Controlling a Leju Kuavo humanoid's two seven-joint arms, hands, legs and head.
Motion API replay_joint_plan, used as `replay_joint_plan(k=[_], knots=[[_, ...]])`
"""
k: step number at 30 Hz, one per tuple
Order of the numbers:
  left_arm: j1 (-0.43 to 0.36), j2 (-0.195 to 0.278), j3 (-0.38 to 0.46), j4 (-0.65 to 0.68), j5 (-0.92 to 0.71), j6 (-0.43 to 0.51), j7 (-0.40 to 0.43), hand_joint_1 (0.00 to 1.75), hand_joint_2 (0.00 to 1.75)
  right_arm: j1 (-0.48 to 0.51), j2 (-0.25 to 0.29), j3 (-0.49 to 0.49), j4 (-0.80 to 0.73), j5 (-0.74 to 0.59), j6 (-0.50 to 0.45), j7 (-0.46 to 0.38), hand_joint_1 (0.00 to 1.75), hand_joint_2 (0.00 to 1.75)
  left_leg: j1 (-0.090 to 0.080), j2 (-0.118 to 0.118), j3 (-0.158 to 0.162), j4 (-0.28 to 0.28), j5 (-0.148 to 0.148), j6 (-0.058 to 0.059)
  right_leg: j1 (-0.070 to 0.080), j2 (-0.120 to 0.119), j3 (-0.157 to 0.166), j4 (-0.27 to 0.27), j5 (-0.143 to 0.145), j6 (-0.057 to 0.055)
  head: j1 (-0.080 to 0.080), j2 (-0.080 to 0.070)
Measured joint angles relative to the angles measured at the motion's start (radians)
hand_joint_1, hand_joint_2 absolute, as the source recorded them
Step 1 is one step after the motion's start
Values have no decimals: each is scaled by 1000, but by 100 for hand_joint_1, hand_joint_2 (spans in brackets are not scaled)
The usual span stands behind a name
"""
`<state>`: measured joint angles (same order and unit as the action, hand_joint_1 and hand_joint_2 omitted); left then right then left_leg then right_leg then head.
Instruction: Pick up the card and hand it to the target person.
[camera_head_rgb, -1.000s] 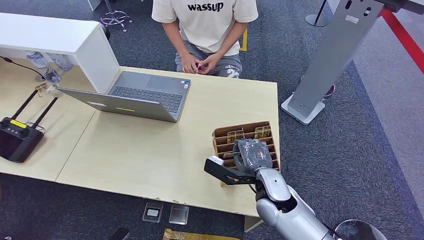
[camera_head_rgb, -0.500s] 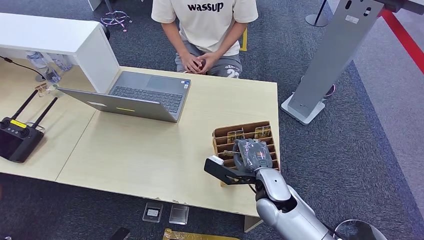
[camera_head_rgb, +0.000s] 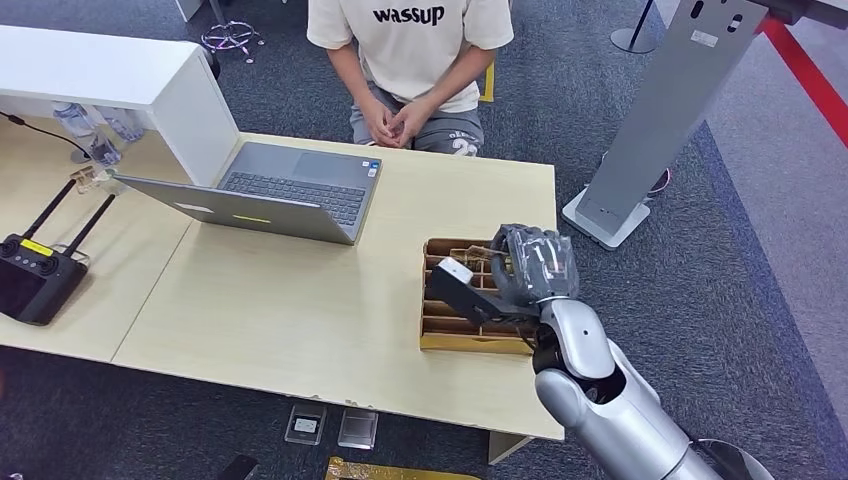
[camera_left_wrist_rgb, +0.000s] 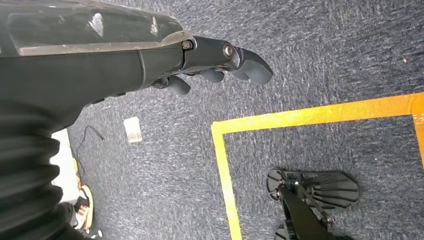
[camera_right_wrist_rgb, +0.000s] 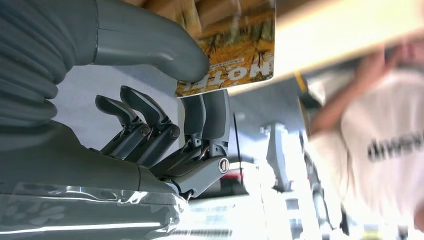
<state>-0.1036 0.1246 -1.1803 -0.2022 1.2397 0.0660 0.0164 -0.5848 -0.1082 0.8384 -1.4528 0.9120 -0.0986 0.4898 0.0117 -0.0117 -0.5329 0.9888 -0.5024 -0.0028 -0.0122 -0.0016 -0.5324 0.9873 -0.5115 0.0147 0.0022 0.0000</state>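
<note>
Fingers (camera_right_wrist_rgb: 202, 117) of right hand (camera_head_rgb: 535, 265) pinch glossy rectangular card (camera_right_wrist_rgb: 235, 47).

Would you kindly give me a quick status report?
Right hand pinches card above the slotted box. Left hand hangs open. Person seated across table, laptop well aside.

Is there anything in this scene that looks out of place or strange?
No. Two flat power-socket fittings are set in the carpet below the table's front edge. On the table things look orderly: the right hand pinches a card above the slotted box.
</note>
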Motion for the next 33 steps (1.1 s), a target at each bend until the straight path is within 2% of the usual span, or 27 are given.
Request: replay_joint_plan(k=[6,12,16,24,30,33], knots=[[0,0,0,0,2,-1,0,0,175,-41,-22,-30,-143,10,0,2,175,175,0,0,0,0,0,0,0,0,0,0,0,0,-1,0],[-2,-1,-2,0,-5,-7,0,0,175,-53,-11,-23,-133,-32,-40,-56,175,175,0,0,-1,0,0,0,0,0,0,0,0,0,-1,0],[-6,-1,-8,0,-15,-11,1,0,175,-70,18,-15,-29,-58,-121,-128,175,175,0,0,-1,0,0,0,0,0,0,1,0,0,0,0],[-22,-3,-21,0,-30,-22,12,0,175,-110,91,-17,253,-76,-353,-323,175,175,0,0,-1,0,0,0,0,-1,0,1,0,0,-1,0],[-32,-7,-35,0,-33,-30,15,0,175,-133,137,-22,432,-92,-447,-412,175,175,0,0,-1,0,0,0,0,-1,0,1,0,0,-1,0],[-34,-7,-41,0,-40,-39,12,0,175,-141,154,-23,500,-94,-465,-422,44,175,0,0,-1,0,0,0,0,-1,0,1,0,0,0,0]])
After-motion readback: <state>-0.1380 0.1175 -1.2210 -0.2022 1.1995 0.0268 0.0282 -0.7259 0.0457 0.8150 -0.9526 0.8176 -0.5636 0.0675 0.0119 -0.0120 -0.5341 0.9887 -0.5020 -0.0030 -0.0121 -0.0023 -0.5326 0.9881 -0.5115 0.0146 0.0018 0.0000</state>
